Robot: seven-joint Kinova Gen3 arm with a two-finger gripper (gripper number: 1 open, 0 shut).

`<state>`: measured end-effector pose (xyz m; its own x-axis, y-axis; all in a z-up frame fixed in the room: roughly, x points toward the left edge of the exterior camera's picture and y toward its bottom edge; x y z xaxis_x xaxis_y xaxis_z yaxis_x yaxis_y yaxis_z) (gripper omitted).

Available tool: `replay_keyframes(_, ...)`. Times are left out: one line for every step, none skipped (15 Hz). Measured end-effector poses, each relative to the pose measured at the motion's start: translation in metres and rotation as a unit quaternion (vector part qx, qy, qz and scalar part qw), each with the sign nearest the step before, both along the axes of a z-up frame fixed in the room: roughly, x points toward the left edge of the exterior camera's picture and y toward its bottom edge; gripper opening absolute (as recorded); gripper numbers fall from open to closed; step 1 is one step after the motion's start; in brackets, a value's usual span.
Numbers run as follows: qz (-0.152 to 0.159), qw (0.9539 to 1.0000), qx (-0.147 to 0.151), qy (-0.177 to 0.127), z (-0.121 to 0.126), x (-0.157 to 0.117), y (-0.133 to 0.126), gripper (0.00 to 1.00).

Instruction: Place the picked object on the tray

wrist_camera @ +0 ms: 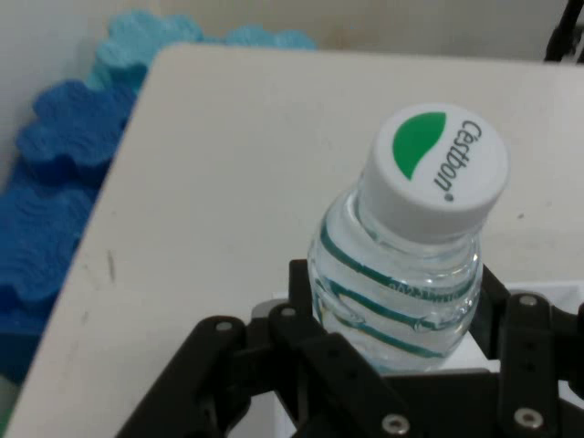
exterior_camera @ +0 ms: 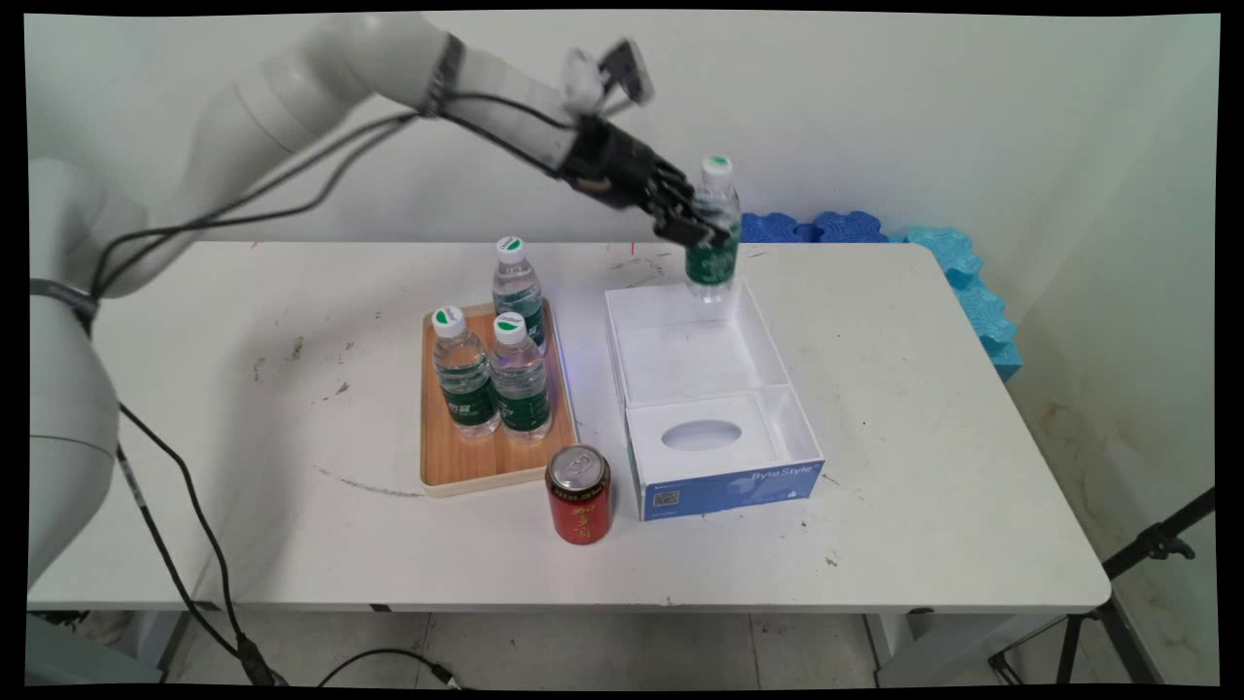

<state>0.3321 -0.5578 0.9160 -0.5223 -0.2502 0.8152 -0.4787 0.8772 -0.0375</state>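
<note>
While above box [exterior_camera: 714,408] edge, bottle [exterior_camera: 714,228]

One camera is sitting still, high above the near side of the table [exterior_camera: 292,544], looking down across all of it to the wall behind. The other is riding on the hand, looking along the jaws from very close at a water bottle [wrist_camera: 401,274]. Both are showing that water bottle [exterior_camera: 714,233], the table's far corner [wrist_camera: 228,182] and the blue foam [exterior_camera: 962,272] beside it.
</note>
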Motion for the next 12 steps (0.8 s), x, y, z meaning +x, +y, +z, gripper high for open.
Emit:
replay_keyframes(0.000, 1.0000, -0.003, 0.004, 0.012, 0.009, 0.006, 0.00)
replay_keyframes(-0.002, 1.0000, -0.007, 0.007, 0.026, 0.022, 0.014, 0.00)
replay_keyframes(-0.005, 0.9999, -0.010, 0.008, 0.037, 0.035, 0.023, 0.00)
replay_keyframes(-0.009, 0.9998, -0.013, 0.009, 0.046, 0.048, 0.031, 0.00)
replay_keyframes(-0.014, 0.9998, -0.014, 0.009, 0.054, 0.063, 0.040, 0.00)
replay_keyframes(-0.017, 0.9997, -0.014, 0.009, 0.061, 0.079, 0.049, 0.00)
replay_keyframes(-0.019, 0.9997, -0.013, 0.008, 0.066, 0.094, 0.056, 0.00)
replay_keyframes(-0.022, 0.9997, -0.010, 0.006, 0.071, 0.110, 0.065, 0.00)
replay_keyframes(-0.025, 0.9997, -0.007, 0.003, 0.075, 0.126, 0.073, 0.00)
replay_keyframes(-0.025, 0.9997, -0.004, 0.002, 0.078, 0.140, 0.080, 0.00)
replay_keyframes(-0.025, 0.9997, 0.002, 0.002, 0.080, 0.155, 0.087, 0.00)
replay_keyframes(-0.024, 0.9997, 0.009, 0.004, 0.082, 0.170, 0.095, 0.00)
